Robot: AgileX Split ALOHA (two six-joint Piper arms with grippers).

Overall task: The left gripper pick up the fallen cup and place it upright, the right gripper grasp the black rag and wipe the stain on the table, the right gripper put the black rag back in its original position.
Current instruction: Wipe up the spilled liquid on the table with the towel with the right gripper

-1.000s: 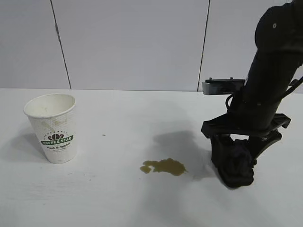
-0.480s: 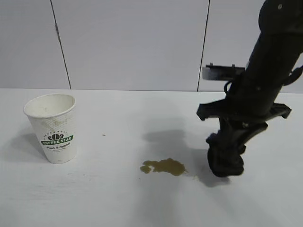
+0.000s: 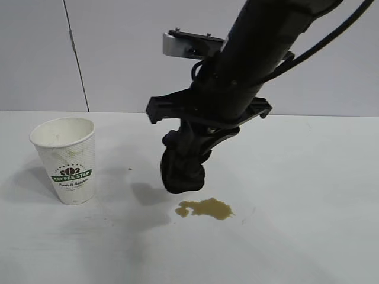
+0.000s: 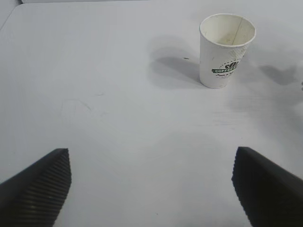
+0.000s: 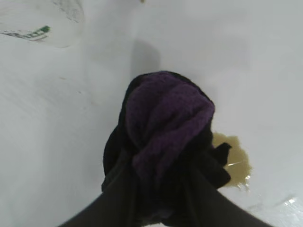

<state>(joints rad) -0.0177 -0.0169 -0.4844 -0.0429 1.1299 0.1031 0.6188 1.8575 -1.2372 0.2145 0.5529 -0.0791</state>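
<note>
Nearest you, lower centre, the stain (image 3: 205, 208) is a thin tan puddle on the matte table (image 3: 308, 236). Just above it hangs the black rag (image 3: 182, 171), soft and limp, pinched at its top by the right gripper (image 3: 192, 145). At left the ribbed paper cup (image 3: 66, 160) stands upright. The left gripper (image 4: 151, 187) gapes, empty.

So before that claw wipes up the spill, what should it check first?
1. Black rag gripped by the right claw: ok.
2. Rag above the coffee stain: ok, it hangs roughly over the cup's side of it.
3. Rag touching the table: not ok, it is lifted.
4. Coffee cup upright, apart from the stain: ok.
5. Left claw open, back from the cup: ok.
</note>
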